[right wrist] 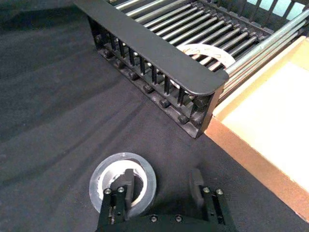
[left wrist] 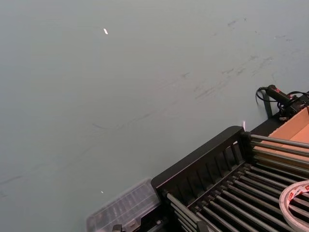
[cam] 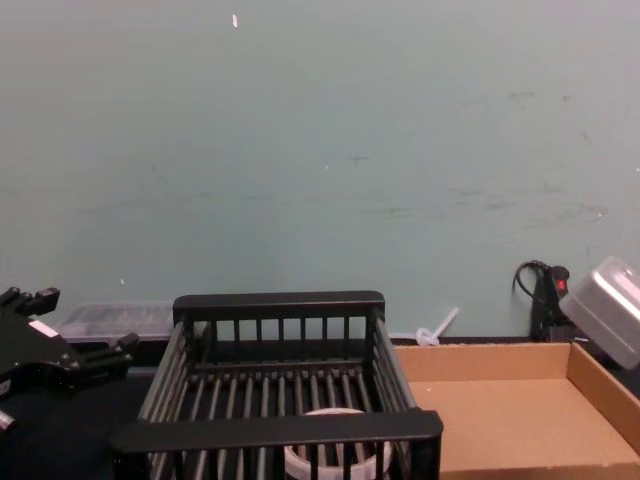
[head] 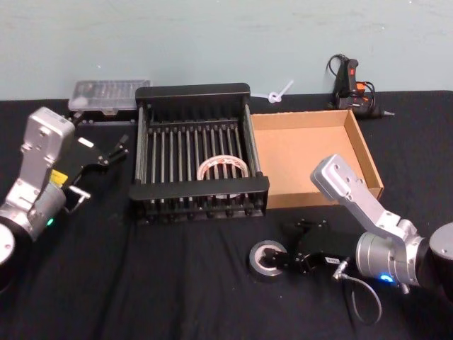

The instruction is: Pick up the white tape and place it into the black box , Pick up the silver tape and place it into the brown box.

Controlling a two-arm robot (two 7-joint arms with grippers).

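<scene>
Right gripper (right wrist: 161,186) fingers spread wide, one inside silver tape (right wrist: 122,178) core.

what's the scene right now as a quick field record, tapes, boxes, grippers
white tape: lying flat inside the black box
silver tape: flat on the black cloth, in front of the boxes
brown box: right of the black box, nothing in it
right gripper: open, low at the silver tape, one finger over its hole, the other outside the roll
left gripper: open, raised left of the black box, holding nothing
</scene>
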